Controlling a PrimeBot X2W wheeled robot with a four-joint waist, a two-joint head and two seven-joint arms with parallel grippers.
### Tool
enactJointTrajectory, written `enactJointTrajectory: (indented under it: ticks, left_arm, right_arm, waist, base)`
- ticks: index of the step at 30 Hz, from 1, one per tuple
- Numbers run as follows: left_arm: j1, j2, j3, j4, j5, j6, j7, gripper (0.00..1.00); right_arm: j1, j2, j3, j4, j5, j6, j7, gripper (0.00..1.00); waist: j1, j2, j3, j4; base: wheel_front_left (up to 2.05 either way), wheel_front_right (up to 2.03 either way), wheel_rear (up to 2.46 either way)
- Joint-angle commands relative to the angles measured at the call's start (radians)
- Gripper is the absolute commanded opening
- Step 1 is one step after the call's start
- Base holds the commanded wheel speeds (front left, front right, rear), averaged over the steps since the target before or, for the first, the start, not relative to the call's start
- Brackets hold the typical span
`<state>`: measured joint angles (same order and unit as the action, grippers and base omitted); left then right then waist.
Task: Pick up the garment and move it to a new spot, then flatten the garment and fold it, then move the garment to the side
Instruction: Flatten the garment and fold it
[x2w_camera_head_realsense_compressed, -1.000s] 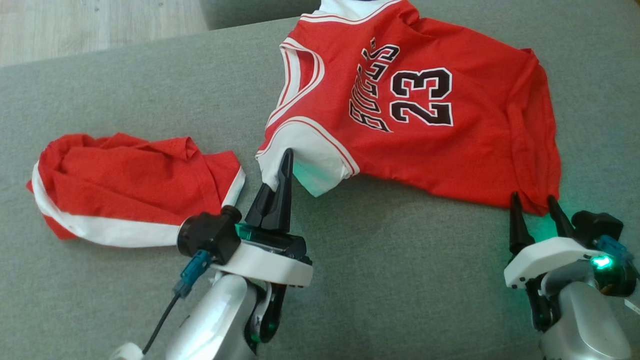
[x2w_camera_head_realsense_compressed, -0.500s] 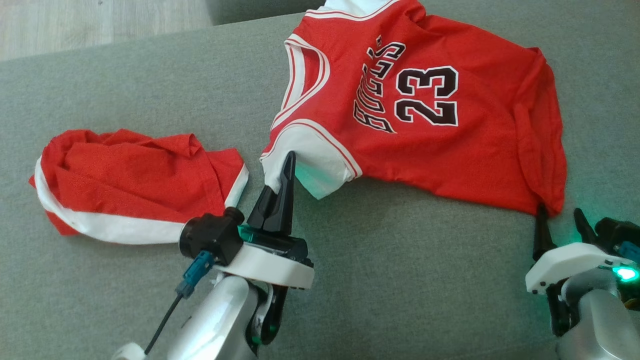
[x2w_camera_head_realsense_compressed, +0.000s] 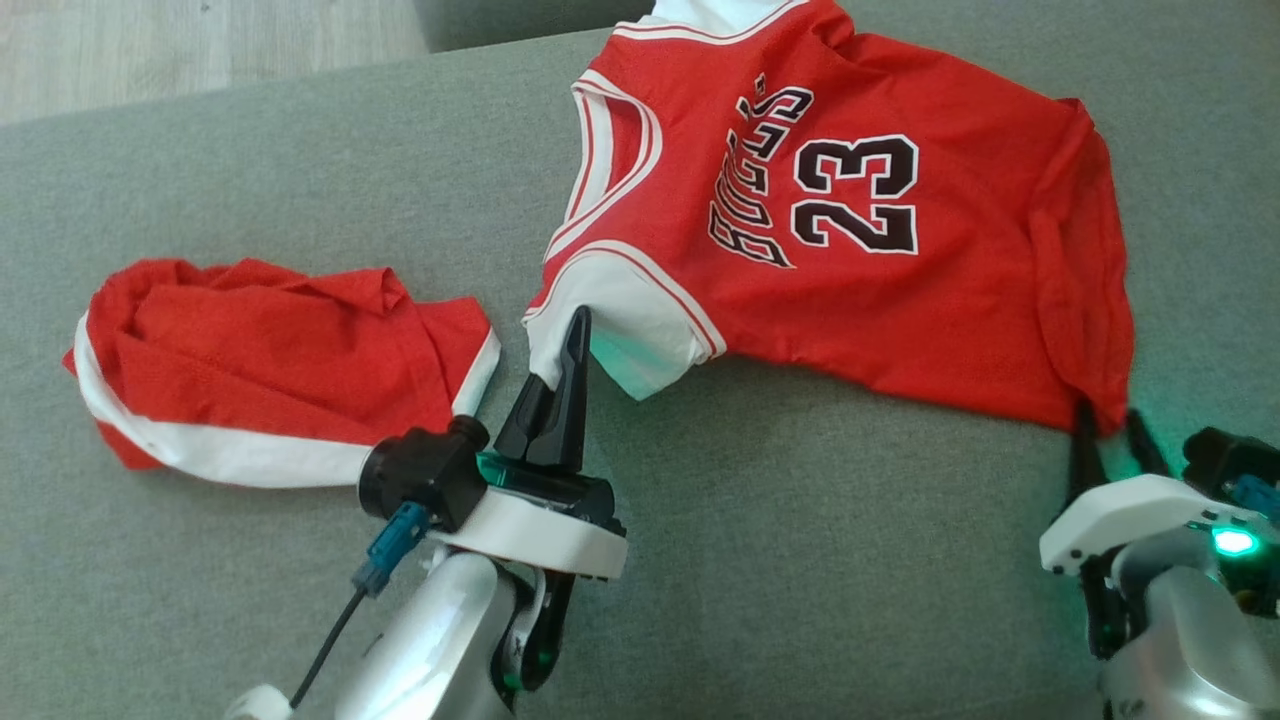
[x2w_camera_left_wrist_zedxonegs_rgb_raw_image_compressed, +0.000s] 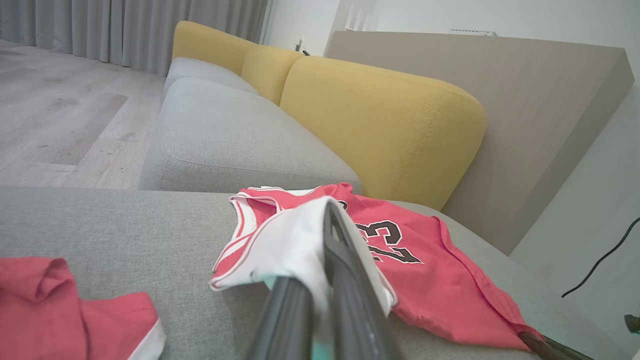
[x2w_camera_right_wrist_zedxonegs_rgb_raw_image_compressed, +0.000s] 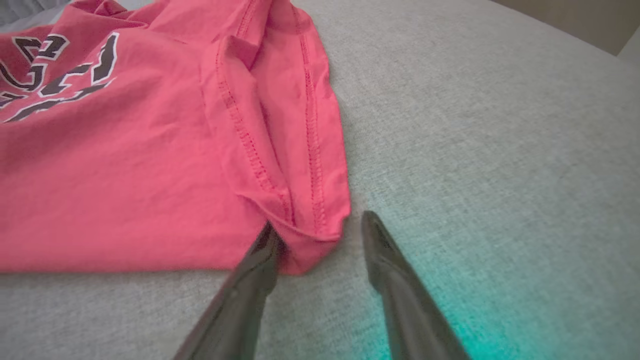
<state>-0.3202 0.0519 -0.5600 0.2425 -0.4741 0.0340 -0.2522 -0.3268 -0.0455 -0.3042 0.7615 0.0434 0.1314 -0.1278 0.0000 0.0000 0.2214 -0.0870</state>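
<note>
The garment (x2w_camera_head_realsense_compressed: 850, 250) is a red jersey with a black "23", spread on the grey sofa seat (x2w_camera_head_realsense_compressed: 800, 560). My left gripper (x2w_camera_head_realsense_compressed: 577, 325) is shut on its white-trimmed shoulder strap (x2w_camera_left_wrist_zedxonegs_rgb_raw_image_compressed: 295, 240), holding that part a little off the seat. My right gripper (x2w_camera_head_realsense_compressed: 1108, 418) stands open at the jersey's near right hem corner. In the right wrist view, that corner (x2w_camera_right_wrist_zedxonegs_rgb_raw_image_compressed: 310, 235) lies between the two fingers of the right gripper (x2w_camera_right_wrist_zedxonegs_rgb_raw_image_compressed: 320, 225). The left finger (x2w_camera_right_wrist_zedxonegs_rgb_raw_image_compressed: 260, 260) touches the cloth and the right one rests on bare seat. The hem is doubled over there.
Red shorts with a white band (x2w_camera_head_realsense_compressed: 270, 370) lie crumpled on the seat to the left of my left arm. Yellow back cushions (x2w_camera_left_wrist_zedxonegs_rgb_raw_image_compressed: 380, 125) and a second grey seat (x2w_camera_left_wrist_zedxonegs_rgb_raw_image_compressed: 225, 135) lie beyond the jersey. Wood floor (x2w_camera_head_realsense_compressed: 150, 50) shows past the far left edge.
My right gripper has slid to the right and come up around the hem corner, its fingers drawing closer together. The left gripper has held its grip in place.
</note>
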Motion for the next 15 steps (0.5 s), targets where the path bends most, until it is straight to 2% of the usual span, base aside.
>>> enactJointTrajectory:
  ticks: [1,9,15]
  left_arm:
    - [-0.017,-0.002,0.024,-0.026,0.006,-0.004,-0.01,0.0]
    - [-0.012,-0.002,0.042,-0.011,0.017,-0.01,-0.01,0.0]
    - [-0.033,0.012,0.081,0.016,0.04,-0.034,-0.01,0.0]
  right_arm:
    - [-0.019,-0.005,0.033,0.008,0.008,-0.001,-0.008,0.0]
    - [-0.045,-0.005,0.049,0.021,0.071,-0.001,-0.053,0.0]
    - [-0.064,-0.005,0.16,-0.063,0.219,-0.001,-0.028,0.0]
  waist:
    - [0.0,0.0,-0.004,0.001]
    - [0.0,0.0,-0.041,0.002]
    - [0.0,0.0,-0.094,-0.008]
  base:
    - [0.0,0.0,0.0]
    - [0.0,0.0,0.0]
    - [0.0,0.0,0.0]
